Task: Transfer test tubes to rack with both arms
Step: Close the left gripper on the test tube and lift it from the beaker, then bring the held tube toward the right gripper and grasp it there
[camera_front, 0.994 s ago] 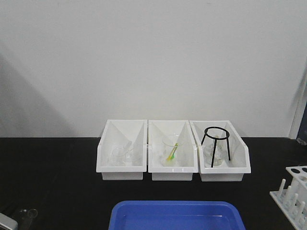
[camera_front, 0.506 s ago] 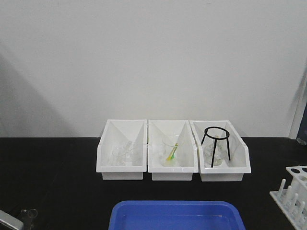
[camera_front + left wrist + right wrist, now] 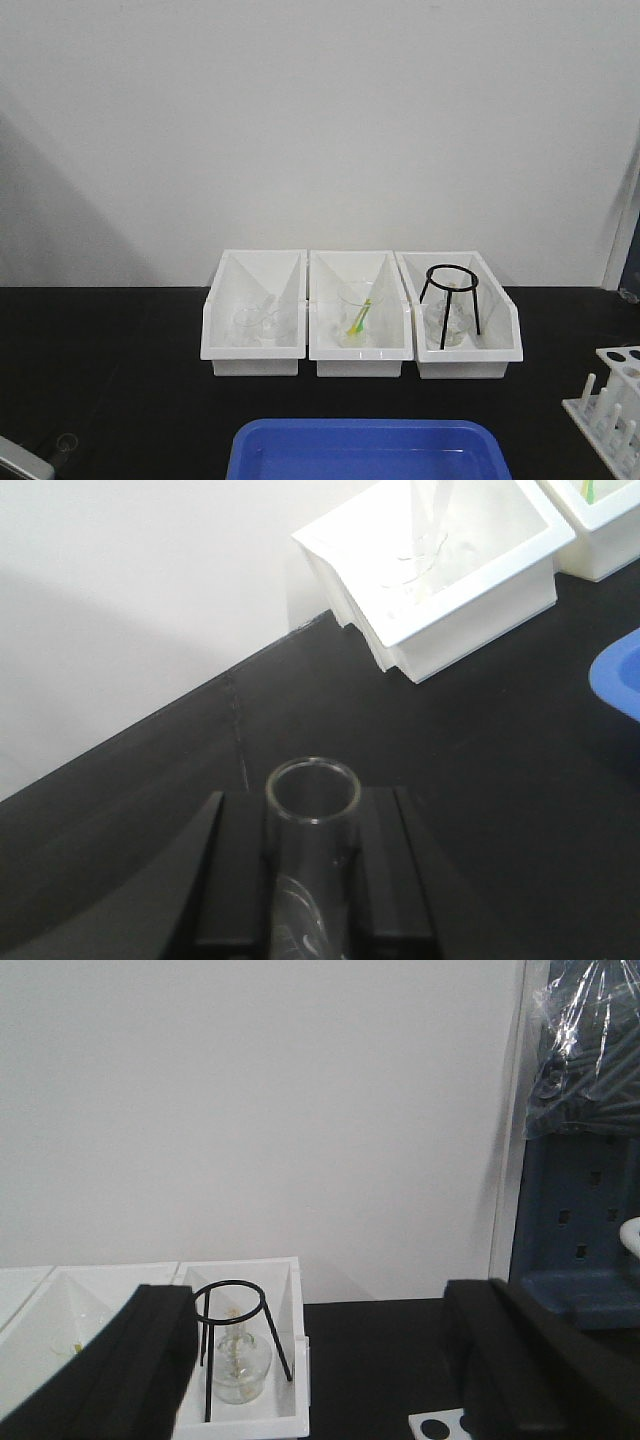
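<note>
Left gripper (image 3: pixel 313 810): jaws pinching one test tube (image 3: pixel 312 875), black fingers (image 3: pixel 235 880) tight on the glass from both sides, round open rim poking out past the fingertips, black tabletop (image 3: pixel 480 780) beyond it.

Right gripper (image 3: pixel 318 1360): jaws spread wide, nothing between them, nothing touched.

Counts:
- Test tubes: one certain, the one in the left jaws. Cannot tell whether the rack (image 3: pixel 600 410) carries any.
- Rack: one, white, with upright pegs.
- White bins (image 3: pixel 360 358): three, side by side.
- Blue tray (image 3: pixel 370 427): one.
- Black tripod stand (image 3: pixel 232 1317): one, with one small flask (image 3: pixel 240 1370) under it.
- Green-yellow stick (image 3: pixel 358 318): one, leaning in the middle bin.

Left wrist view only: the pinch on the tube up close. Two bins ahead of the left jaws and to their right, a blue tray edge further right.

Right wrist view only: the wide gap of the right jaws. Tripod and flask in a bin just ahead of the jaws' left finger. A rack corner with dark holes low between the jaws, nearer the right finger.

Front view only: all three bins at once, tray in front of them, rack at the far right edge. Left gripper only a grey corner at bottom left, tube rim a faint ring beside it. Right gripper outside this view.
</note>
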Robot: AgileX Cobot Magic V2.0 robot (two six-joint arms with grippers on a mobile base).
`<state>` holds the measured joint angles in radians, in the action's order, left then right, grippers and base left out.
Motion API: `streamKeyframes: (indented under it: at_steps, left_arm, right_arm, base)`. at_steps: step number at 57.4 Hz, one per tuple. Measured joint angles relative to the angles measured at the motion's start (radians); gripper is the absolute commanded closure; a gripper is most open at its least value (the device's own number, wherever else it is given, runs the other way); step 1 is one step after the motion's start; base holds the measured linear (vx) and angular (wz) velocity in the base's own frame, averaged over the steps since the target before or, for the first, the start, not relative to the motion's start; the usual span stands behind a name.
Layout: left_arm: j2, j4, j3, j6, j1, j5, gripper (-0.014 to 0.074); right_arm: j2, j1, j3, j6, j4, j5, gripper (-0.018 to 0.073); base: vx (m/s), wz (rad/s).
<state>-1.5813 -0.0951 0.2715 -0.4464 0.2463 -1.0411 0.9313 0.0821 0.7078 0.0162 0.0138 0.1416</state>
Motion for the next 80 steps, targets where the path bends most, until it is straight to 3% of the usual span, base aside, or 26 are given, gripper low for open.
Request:
streamKeyframes:
  at_steps: [4, 25, 46, 80]
  left_arm:
    - [0.0, 0.0, 0.0, 0.0, 0.0, 0.0, 0.0619]
    - [0.008, -0.001, 0.0, 0.045, 0.0, -0.004, 0.0618]
    - [0.178, -0.033, 0.0, 0.079, 0.0, 0.06, 0.0618]
    - [0.435, -0.036, 0.354, 0.087, 0.0, 0.834, 0.0617]
  right_arm:
    - [0.0, 0.0, 0.0, 0.0, 0.0, 0.0, 0.0015]
    - [0.0, 0.0, 0.0, 0.0, 0.0, -0.001, 0.0015]
    - [0.0, 0.0, 0.0, 0.0, 0.0, -0.001, 0.0015]
    - [0.0, 0.0, 0.0, 0.0, 0.0, -0.016, 0.0015]
  base:
    - [0.0, 0.0]
    - [0.0, 0.0]
    - [0.0, 0.0]
    - [0.0, 0.0]
